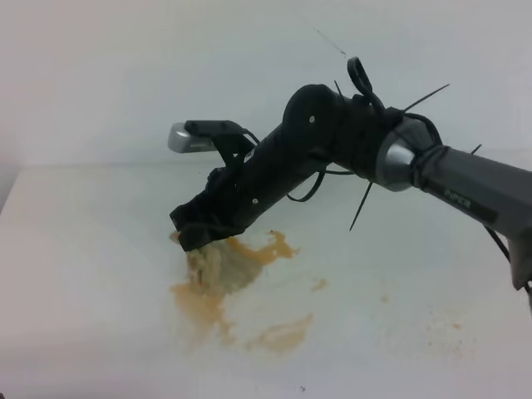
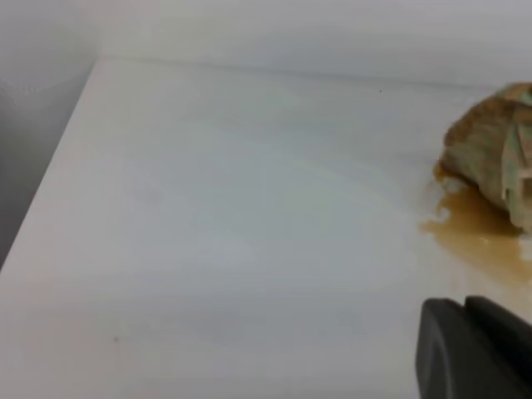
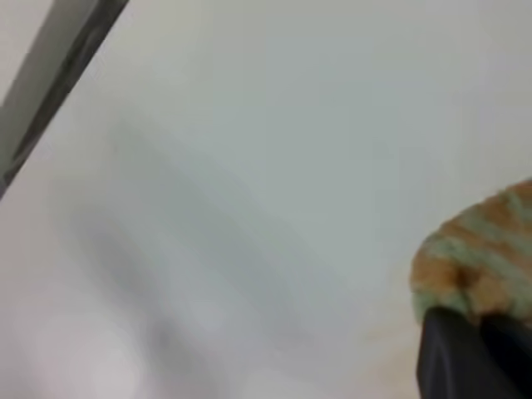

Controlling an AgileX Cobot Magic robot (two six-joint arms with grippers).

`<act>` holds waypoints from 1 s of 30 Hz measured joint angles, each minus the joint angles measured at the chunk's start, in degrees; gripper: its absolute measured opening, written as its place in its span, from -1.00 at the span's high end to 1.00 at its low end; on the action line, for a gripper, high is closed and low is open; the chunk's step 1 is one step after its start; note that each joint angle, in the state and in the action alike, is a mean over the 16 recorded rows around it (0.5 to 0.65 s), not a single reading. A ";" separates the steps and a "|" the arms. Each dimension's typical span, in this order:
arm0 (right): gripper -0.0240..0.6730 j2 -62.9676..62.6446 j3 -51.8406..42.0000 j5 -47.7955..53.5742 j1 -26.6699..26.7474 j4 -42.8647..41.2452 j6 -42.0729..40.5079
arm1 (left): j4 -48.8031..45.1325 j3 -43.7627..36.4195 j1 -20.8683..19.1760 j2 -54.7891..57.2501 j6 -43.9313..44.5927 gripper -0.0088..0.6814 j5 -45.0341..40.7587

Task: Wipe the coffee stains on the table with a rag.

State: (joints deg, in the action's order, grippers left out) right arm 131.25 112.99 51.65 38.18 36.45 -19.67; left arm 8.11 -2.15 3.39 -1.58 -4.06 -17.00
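In the high view, the white surface [image 1: 91, 274] fills the frame from left to right. Left of centre the coffee stains [image 1: 204, 303] spread as an orange-brown ragged blotch, with small specks trailing toward the lower right. The rag [image 1: 218, 264] lies on the upper part of that blotch, soaked tan. The right tool [image 1: 193, 233] comes down from the right side of the frame, pressed together and pinching the rag's top edge. At the lower right corner of the left wrist view, the left tool [image 2: 474, 349] shows only as a dark edge; its state cannot be told.
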 joint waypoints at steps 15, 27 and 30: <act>-0.02 3.19 5.42 1.69 0.27 -5.61 -3.75 | 0.00 0.00 0.00 0.00 0.00 0.97 0.00; -0.24 6.53 8.47 -7.67 2.50 -13.08 -4.77 | 0.00 0.00 0.00 0.00 0.00 0.97 0.00; -0.22 8.13 8.49 -8.22 3.48 -16.80 -3.13 | 0.00 0.00 0.00 0.00 0.00 0.97 0.00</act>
State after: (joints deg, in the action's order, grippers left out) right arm 139.38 121.47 43.43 41.66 19.65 -22.81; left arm 8.11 -2.15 3.39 -1.58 -4.06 -17.00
